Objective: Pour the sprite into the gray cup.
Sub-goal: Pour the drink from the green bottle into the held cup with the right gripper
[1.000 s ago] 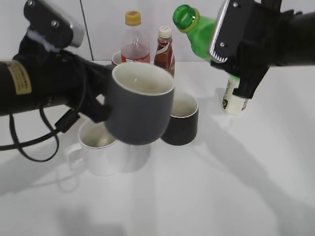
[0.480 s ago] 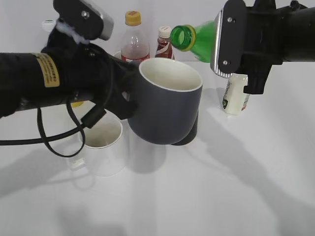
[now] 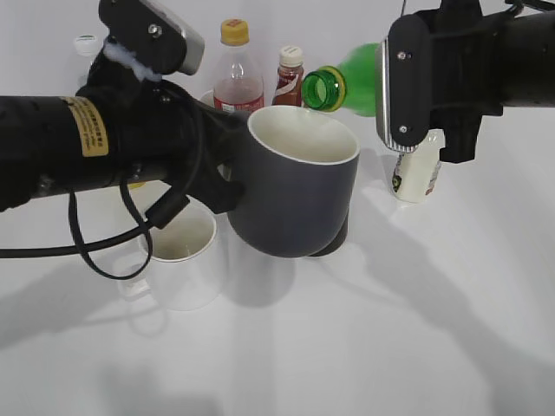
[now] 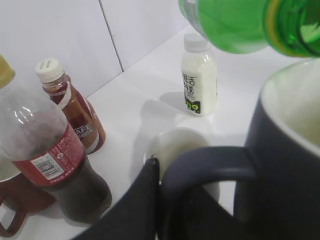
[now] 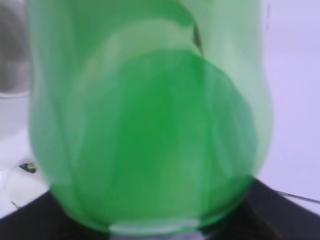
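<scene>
Left gripper fingers clamp the gray cup handle; right gripper fingers clamp the tipped sprite, mouth at the rim's one o'clock.

The gray cup fills the lower right, white inside, its loop handle pinched by a dark pincer finger. Just above the cup's rim hangs the tilted sprite, neck ring near the rim. Behind the cup, on the desk, stand a small white bottle, a cola bottle and a brown bottle.
</scene>
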`<state>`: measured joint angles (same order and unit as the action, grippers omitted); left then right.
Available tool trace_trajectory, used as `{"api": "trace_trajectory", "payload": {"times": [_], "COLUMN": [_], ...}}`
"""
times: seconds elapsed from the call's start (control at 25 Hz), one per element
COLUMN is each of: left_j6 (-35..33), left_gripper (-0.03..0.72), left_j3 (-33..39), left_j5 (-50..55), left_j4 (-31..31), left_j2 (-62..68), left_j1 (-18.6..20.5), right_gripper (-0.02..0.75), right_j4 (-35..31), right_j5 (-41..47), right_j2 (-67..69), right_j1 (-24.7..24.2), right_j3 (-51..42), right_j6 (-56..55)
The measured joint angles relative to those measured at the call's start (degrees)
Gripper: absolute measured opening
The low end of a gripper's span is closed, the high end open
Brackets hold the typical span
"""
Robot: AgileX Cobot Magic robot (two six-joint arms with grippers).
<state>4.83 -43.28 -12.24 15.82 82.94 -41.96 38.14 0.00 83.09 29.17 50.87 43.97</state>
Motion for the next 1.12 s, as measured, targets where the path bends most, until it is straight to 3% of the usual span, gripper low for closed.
{"api": "trace_trajectory", "payload": {"times": [1.12], "left_j6": [0.00], "left_gripper": [0.048], "left_j3": [0.00], "left_j5": [1.83], "left_j4": [0.00], "left_j2": [0.00], "left_j1": [-0.11], "right_gripper": [0.401], "right_j4": [0.60], "right_j5": [-3.37], "right_j2": [0.00], "right_j1": [0.00], "right_j3": [0.00], "right_j6": [12.48]}}
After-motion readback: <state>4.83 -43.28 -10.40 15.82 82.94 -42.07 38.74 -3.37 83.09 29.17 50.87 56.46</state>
